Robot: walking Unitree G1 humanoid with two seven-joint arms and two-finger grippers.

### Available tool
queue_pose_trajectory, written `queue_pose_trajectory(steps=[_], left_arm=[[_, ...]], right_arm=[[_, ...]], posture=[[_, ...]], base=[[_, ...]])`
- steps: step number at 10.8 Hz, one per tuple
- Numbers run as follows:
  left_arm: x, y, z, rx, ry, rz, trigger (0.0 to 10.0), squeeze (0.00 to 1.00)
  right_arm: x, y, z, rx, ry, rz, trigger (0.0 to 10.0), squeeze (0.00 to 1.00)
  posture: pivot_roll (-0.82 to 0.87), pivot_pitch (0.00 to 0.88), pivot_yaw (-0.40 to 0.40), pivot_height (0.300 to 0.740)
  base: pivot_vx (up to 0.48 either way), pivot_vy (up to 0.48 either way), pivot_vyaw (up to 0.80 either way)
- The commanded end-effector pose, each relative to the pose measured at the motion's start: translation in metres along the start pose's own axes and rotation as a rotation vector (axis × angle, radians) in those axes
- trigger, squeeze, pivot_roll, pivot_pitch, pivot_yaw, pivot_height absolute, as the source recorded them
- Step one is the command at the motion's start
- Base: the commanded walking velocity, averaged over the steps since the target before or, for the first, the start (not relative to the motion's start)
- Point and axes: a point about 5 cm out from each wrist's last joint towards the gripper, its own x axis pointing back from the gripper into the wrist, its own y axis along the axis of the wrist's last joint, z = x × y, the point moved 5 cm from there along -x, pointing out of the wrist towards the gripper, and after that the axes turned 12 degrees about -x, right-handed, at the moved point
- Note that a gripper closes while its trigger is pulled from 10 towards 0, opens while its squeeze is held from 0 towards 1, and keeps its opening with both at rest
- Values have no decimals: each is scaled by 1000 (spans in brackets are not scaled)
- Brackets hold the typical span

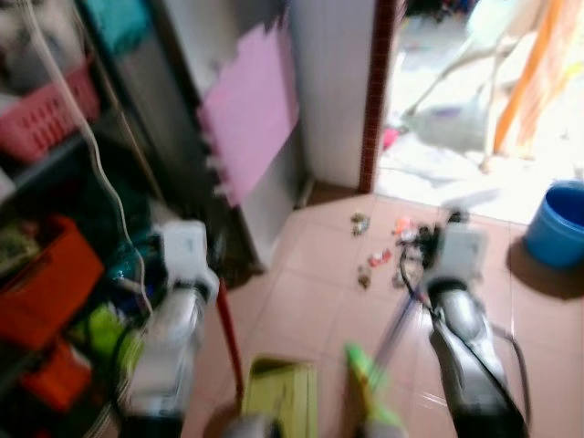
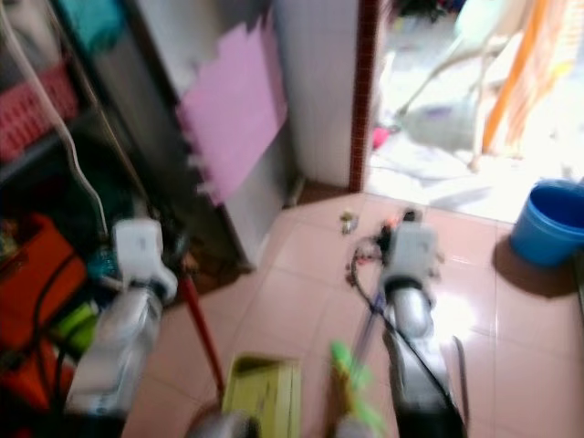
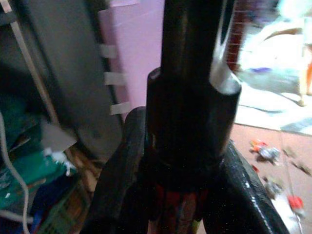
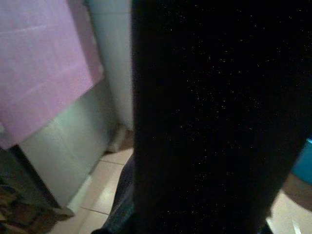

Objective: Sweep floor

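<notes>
Fingers (image 3: 122,185) of left gripper (image 3: 187,195): matte black, textured, closed around smooth cylindrical black handle (image 3: 192,97), red lower down. Right gripper: finger state cannot be told, view dark. Scattered litter (image 1: 383,242) on glossy pink tiled floor (image 1: 301,283), ahead of both arms, beyond flat yellow-green dustpan (image 1: 278,392).

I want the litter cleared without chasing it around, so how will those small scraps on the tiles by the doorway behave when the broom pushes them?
The scraps look like small crumpled wrappers, so probably very light and apt to scatter or skip rather than slide together. The glossy tile floor should offer little grip, so they would likely travel easily. Blur hides whether any are hard or round enough to roll.
</notes>
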Motion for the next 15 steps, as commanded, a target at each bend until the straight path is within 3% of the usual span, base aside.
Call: queue_pose_trajectory(steps=[1, 2, 3, 4, 5, 6, 7, 8, 10, 12, 15], left_arm=[[-2, 3, 5, -14, -2, -19, 10000, 0], [-12, 7, -4, -7, -25, -23, 10000, 0], [-22, 31, -11, 3, -50, -82, 10000, 0], [-29, 48, -11, 24, -46, -111, 10000, 0], [-26, 38, -1, 6, 5, -100, 10000, 0], [-22, 40, 5, 32, 53, -90, 10000, 0], [-15, 46, -2, -18, 14, -125, 10000, 0], [-7, 35, -3, -9, -1, -96, 10000, 0], [-13, 33, 0, 2, 6, -100, 10000, 0], [-21, 38, 9, 17, 52, -119, 10000, 0], [-23, 43, 15, 13, 64, -128, 10000, 0]], right_arm=[[2, -13, 7, 5, -9, 56, 10000, 0], [2, -15, -1, 57, -48, 81, 10000, 0], [-7, 6, 7, 106, -25, 30, 10000, 0], [-20, 19, 16, 62, -4, 3, 10000, 0], [-24, 9, 22, 29, -2, 28, 10000, 0], [-24, 23, 36, -1, 49, -13, 10000, 0], [-19, 29, 45, 31, 101, -37, 10000, 0], [-14, 19, 36, -35, 36, 16, 10000, 0], [-16, 27, 37, -13, 64, -27, 10000, 0], [-23, 28, 27, 8, 46, -31, 10000, 0], [-32, 34, 33, -1, 60, -45, 10000, 0]], posture=[[-50, 35, 117, 740], [-68, 2, 95, 740], [-70, 0, 81, 740], [-57, 30, 71, 740], [-48, 33, 98, 740], [-21, 52, 103, 740], [-1, 49, 101, 740], [-13, 23, 95, 740], [-37, 15, 85, 740], [-43, 34, 76, 740], [-25, 48, 72, 740]], base=[[0, 0, 0], [0, 0, 0], [0, 0, 0], [0, 0, 0], [0, 0, 0], [0, 0, 0], [0, 0, 0], [401, 0, -800], [379, 0, -800], [373, 0, -800], [410, 0, -533]])
